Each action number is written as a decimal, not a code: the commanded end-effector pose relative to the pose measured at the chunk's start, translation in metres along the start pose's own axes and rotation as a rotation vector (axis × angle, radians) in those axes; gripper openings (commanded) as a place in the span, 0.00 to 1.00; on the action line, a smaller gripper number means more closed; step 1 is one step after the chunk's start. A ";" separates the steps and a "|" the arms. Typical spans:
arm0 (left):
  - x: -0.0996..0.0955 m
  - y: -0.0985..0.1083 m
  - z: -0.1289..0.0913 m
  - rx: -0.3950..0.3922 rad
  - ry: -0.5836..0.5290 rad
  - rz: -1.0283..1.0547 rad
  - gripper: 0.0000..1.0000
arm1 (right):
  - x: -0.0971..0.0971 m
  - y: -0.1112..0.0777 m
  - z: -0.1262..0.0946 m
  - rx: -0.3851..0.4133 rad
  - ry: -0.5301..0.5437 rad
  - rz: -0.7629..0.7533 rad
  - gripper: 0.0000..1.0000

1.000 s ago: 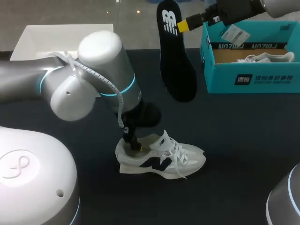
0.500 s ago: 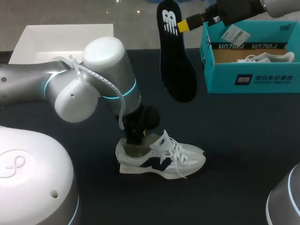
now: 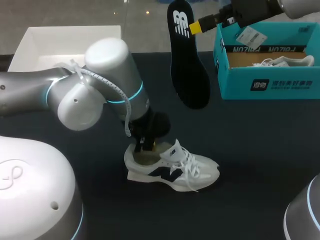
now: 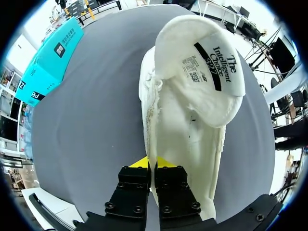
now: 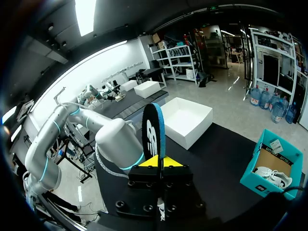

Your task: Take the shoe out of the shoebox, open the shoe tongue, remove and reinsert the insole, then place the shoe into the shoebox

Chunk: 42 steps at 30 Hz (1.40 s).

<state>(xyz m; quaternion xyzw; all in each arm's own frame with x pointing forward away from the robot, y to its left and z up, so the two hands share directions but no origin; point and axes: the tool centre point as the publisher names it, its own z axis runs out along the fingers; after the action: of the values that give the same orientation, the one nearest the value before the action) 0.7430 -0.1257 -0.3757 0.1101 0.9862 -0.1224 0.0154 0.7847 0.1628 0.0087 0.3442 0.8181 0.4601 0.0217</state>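
"So where's the shoe (image 3: 172,170)?"
"On the table (image 3: 260,150), left fingers (image 4: 139,162) pinched shut on it. Right fingers (image 5: 147,161) clamp the insole (image 3: 189,75) aloft beside the shoebox (image 3: 265,85)."

I see a white shoe (image 3: 173,169) with a navy side mark, a black insole (image 3: 189,75) with a white logo, a teal shoebox (image 3: 240,86) upper right.

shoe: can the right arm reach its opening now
Likely yes, but tight: the left gripper pinches the shoe at its heel rim, crowding the back; the right gripper holds the insole aloft.
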 end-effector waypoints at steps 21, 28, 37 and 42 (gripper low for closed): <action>0.000 -0.011 -0.031 0.096 0.034 0.106 0.00 | -0.006 0.012 -0.040 -0.044 -0.084 -0.017 0.00; -0.002 -0.011 -0.035 0.128 0.063 0.122 0.00 | -0.006 0.012 -0.041 -0.046 -0.087 -0.013 0.00; -0.005 -0.020 -0.045 0.183 0.147 0.279 0.00 | -0.006 0.012 -0.041 -0.046 -0.087 -0.013 0.00; -0.005 -0.030 -0.049 0.100 0.169 0.474 0.00 | -0.006 0.012 -0.041 -0.046 -0.087 -0.013 0.00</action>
<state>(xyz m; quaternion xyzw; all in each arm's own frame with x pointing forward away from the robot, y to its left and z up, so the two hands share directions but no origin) 0.7405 -0.1338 -0.3285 0.3039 0.9322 -0.1931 -0.0376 0.7803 0.1315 0.0401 0.3574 0.8075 0.4642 0.0684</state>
